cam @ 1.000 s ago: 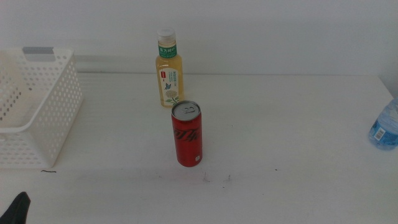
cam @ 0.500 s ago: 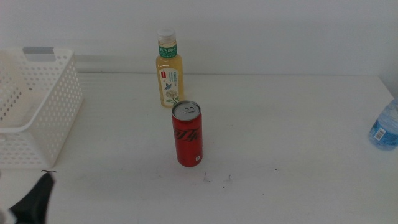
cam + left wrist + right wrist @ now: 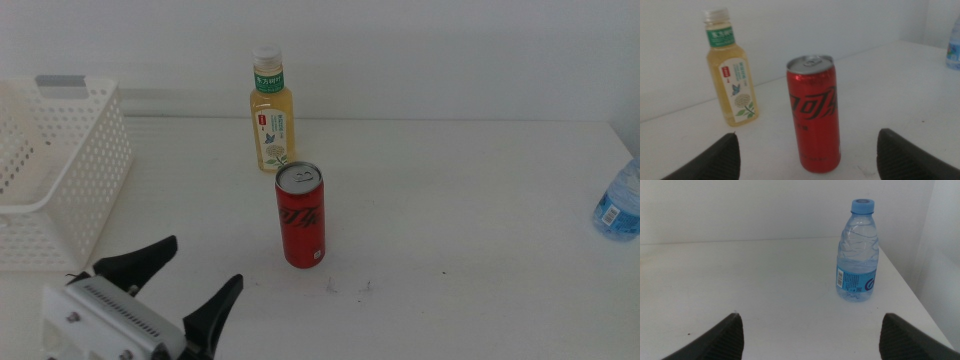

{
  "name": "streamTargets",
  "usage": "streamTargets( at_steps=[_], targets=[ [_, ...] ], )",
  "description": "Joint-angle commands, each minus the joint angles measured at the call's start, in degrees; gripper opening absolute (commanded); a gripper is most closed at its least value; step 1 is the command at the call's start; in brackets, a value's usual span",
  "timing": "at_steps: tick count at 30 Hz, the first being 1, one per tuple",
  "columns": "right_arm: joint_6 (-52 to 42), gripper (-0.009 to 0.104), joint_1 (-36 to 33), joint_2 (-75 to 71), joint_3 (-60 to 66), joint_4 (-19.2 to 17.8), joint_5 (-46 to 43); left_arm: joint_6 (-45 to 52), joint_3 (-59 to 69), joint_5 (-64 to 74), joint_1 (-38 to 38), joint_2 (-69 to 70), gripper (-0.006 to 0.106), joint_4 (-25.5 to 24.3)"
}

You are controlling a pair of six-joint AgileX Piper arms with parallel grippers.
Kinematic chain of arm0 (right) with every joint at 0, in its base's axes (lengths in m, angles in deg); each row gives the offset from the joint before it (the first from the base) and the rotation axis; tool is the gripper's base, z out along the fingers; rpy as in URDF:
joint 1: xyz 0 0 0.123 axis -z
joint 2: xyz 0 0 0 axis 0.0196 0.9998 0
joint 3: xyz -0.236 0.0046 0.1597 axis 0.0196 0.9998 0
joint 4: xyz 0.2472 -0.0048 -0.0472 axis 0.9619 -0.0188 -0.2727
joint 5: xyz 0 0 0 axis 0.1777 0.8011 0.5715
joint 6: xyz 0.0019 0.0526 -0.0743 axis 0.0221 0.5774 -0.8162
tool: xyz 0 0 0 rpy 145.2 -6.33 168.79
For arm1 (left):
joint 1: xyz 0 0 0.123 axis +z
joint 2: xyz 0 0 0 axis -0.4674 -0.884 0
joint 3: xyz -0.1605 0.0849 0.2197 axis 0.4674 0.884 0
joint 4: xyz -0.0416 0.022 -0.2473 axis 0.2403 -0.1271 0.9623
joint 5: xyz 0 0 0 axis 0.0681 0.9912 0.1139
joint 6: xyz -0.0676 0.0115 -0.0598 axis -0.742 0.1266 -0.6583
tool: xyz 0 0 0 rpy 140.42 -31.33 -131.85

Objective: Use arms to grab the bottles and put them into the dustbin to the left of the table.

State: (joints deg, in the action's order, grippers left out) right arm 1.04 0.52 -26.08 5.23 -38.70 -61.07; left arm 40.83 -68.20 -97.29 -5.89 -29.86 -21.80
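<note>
A slim red soda can stands upright mid-table, and a yellow tea bottle with a white cap stands behind it. My left gripper is open at the front left, its jaws pointing at the can from a short way off. The left wrist view shows the can centred ahead of the open left gripper, with the tea bottle behind. A small clear blue-capped water bottle stands at the table's right edge. In the right wrist view it stands well ahead of my open, empty right gripper.
The white perforated basket with a grey strip at its rim stands at the table's left side, just behind my left gripper. The white table has small dark marks in front of the can.
My left gripper has come up into the middle view from the bottom left corner, towards the can, with its jaws spread. The bottles and can have not moved.
</note>
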Motion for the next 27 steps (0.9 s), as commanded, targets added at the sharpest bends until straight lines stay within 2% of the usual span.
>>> streamTargets(
  at_steps=[1, 8, 20, 22, 27],
  targets=[
    [-0.2, 0.086, 0.3, -0.2, 0.2, -0.5, -0.5, -0.7, 0.1, -6.8, -0.7, -4.7, 0.094, -0.4],
    [-0.2, 0.086, 0.3, -0.2, 0.2, -0.5, -0.5, -3.6, 0.1, -6.8, -0.7, -11.8, 0.094, -1.3],
    [-0.2, 0.086, 0.3, -0.2, 0.2, -0.5, -0.5, -3.2, 0.1, -6.8, -0.7, -11.6, 0.094, -2.3],
    [-0.2, 0.086, 0.3, -0.2, 0.2, -0.5, -0.5, -8.1, -0.1, -6.8, -0.6, -11.7, 0.094, -2.0],
    [-0.2, 0.086, 0.3, -0.2, 0.2, -0.5, -0.5, -9.5, -7.7, -3.1, -0.6, -16.3, 0.094, -3.0]
  ],
)
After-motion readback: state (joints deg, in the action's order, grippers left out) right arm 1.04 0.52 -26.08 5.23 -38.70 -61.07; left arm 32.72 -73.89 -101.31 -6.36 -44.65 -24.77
